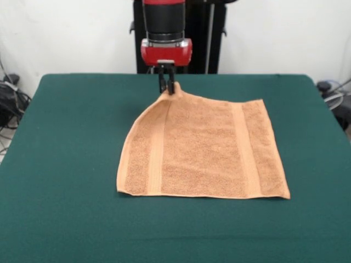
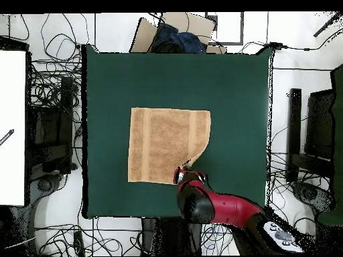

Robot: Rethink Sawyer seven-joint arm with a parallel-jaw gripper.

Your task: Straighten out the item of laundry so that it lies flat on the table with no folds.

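So the orange-tan towel [image 1: 203, 150] sits pretty much in the middle of the green table [image 1: 66, 164], with loads of bare green cloth all around it. Most of it lies flat. In the front view three corners are down on the cloth, and the two woven bands run front to back, one near each side edge.

The odd one out is the corner on the robot's side of the towel. The gripper [image 1: 168, 86] hangs right over it, and its black fingers [image 1: 171, 82] are pinched together on that corner, with the tip of the fabric poking up beside them. That corner is pulled in toward the towel's middle, so the side edge next to it runs at a slant instead of straight, and the band along that side leans with it. The fabric climbs a little toward the pinch point.

From overhead it's the same story: the towel [image 2: 164, 144] is a neat rectangle on the side away from the arm, while the corner nearest the red arm [image 2: 221, 207] is cut in along a curve, right where the gripper [image 2: 182, 173] meets the cloth.

No white label that I can spot.
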